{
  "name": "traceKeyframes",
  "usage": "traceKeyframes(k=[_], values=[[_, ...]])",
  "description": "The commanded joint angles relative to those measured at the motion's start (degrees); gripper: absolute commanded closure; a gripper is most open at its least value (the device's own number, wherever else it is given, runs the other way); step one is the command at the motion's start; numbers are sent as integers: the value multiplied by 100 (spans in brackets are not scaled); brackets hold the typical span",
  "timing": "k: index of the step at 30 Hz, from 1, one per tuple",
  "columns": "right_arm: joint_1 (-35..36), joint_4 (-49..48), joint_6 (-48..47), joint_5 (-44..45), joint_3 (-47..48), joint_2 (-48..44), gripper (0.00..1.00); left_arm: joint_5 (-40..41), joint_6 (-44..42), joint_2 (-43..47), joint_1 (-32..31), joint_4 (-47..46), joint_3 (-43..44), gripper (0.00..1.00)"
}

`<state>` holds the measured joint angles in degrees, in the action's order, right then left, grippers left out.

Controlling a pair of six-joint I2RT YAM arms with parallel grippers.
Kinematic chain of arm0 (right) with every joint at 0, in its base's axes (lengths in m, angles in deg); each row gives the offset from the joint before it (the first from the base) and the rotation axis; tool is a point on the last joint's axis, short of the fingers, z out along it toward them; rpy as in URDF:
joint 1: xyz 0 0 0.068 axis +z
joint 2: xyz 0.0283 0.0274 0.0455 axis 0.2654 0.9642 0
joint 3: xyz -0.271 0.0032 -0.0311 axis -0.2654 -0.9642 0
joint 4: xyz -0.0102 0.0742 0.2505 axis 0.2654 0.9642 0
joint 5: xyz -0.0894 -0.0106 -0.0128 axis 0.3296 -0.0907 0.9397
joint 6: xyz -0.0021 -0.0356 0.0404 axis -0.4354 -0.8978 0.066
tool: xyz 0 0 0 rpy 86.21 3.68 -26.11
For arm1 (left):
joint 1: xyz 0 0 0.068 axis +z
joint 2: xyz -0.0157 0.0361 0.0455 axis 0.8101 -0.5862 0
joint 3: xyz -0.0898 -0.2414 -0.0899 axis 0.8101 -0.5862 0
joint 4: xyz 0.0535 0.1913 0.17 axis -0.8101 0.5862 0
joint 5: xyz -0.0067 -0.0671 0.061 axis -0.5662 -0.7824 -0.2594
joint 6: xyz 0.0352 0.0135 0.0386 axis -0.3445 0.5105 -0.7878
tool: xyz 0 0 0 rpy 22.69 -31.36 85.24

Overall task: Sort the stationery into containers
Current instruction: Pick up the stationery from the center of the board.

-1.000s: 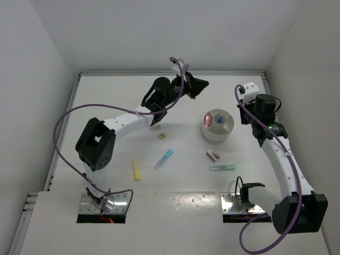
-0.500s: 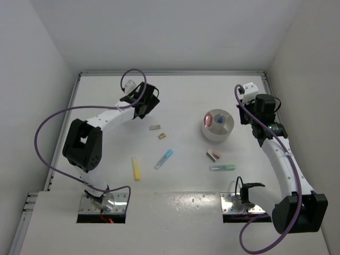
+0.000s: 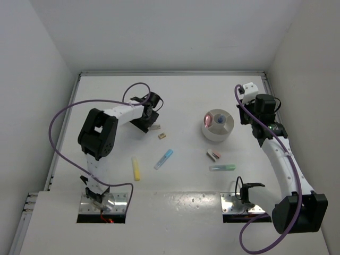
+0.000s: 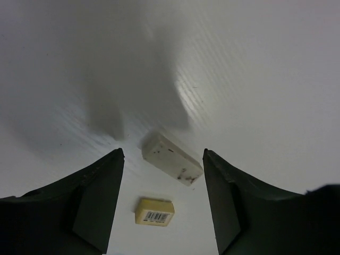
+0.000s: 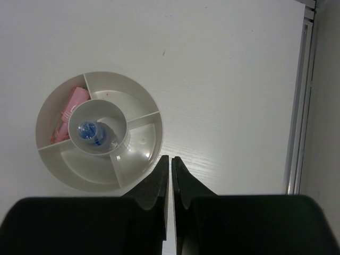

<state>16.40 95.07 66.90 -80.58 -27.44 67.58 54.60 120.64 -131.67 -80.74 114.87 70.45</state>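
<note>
1. The white table (image 3: 186, 95) carried everything.
2. My left gripper (image 4: 162, 152) was low over the far-left part of the table. Its fingers were apart and clamped on nothing.
3. My right gripper (image 5: 170, 159) hung above the table by the dish's edge, fingers pressed together and empty.
4. The round white dish (image 5: 79, 183) sat right of centre. A pink stick (image 5: 71, 109) lay in one outer compartment, and the blue-capped bottle (image 5: 87, 131) stood in the centre cup.
5. The yellow stick (image 3: 136, 168) and blue stick (image 3: 164, 159) lay loose near the middle. The green stick (image 3: 222, 167) lay on the near side of the dish.
6. The white block (image 4: 171, 162) lay on the table in the gap between my left fingers, untouched.
7. The tan block (image 4: 154, 211), barcode label up, was just beside it.
8. The brown-pink block (image 3: 213, 155) lay between the dish and the green stick.
</note>
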Motion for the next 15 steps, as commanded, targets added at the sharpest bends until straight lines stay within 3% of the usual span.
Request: traceKeyframes(k=[1, 12, 15], values=[[39, -202, -7, -31, -6, 9, 95, -309, 415, -292, 35, 147, 240, 34], [39, -255, -7, 22, -6, -44, 95, -608, 766, -846, -17, 199, 627, 40], [39, -255, -7, 22, -6, -44, 95, -661, 836, -935, -17, 261, 759, 50]])
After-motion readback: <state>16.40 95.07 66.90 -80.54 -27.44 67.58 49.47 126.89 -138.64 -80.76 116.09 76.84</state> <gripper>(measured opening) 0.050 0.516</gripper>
